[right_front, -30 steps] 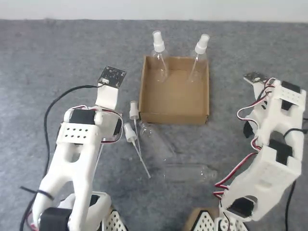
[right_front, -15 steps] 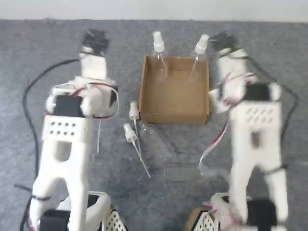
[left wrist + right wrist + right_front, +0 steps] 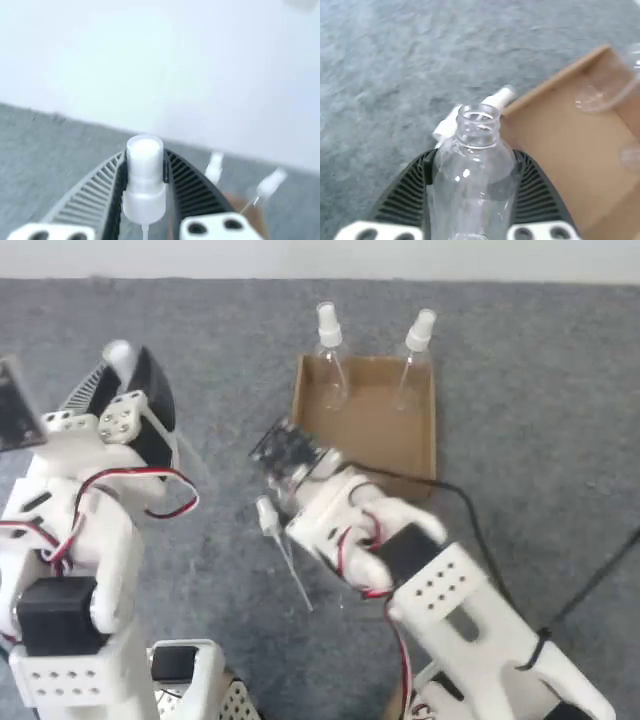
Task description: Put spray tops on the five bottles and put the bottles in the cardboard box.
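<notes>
left gripper (image 3: 144,161) pinching a spray top (image 3: 145,196), nozzle up between the fingers. right gripper (image 3: 474,162) clamped round an uncapped bottle (image 3: 476,127), beside the cardboard box (image 3: 557,135).

In the high view the right arm (image 3: 400,550) covers the near wall of the cardboard box (image 3: 432,410) and the table in front of it. In the right wrist view the picture's edge cuts off the bottom of the bottle (image 3: 472,180) in the right gripper (image 3: 472,157). A loose spray top (image 3: 447,127) is half hidden behind it. The two bottles in the box (image 3: 602,92) are blurry and cut off too. The held spray top (image 3: 145,175) in the left gripper (image 3: 145,160) has its thin tube cut off. The far spray tops (image 3: 215,167) are just blurry white shapes.
</notes>
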You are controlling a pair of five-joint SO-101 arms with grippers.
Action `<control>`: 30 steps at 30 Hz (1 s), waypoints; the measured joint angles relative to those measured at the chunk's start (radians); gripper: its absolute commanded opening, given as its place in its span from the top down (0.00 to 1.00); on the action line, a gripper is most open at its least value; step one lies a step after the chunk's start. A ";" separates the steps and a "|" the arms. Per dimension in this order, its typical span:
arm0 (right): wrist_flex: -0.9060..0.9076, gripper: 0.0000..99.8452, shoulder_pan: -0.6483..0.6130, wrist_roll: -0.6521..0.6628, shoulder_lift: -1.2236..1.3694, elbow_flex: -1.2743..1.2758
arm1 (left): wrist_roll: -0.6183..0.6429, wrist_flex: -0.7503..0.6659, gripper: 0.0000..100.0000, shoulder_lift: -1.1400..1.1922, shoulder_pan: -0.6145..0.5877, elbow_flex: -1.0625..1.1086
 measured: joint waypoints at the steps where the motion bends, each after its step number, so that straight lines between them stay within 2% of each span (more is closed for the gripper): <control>1: -0.005 0.99 -0.020 0.000 0.000 0.009 | 0.020 -0.017 0.99 -0.006 0.000 0.000; 8: -0.011 0.99 -0.063 0.000 0.000 0.014 | 0.133 -0.129 0.99 -0.012 0.009 0.074; 18: -0.011 0.99 -0.064 0.000 0.000 0.014 | 0.144 -0.098 0.99 -0.014 0.153 0.153; 22: -0.011 0.99 -0.044 0.000 0.000 0.014 | 0.144 -0.077 0.99 -0.014 0.153 0.190; 30: -0.127 0.99 0.003 -0.138 0.000 0.035 | 0.118 -0.078 0.99 -0.014 0.170 0.311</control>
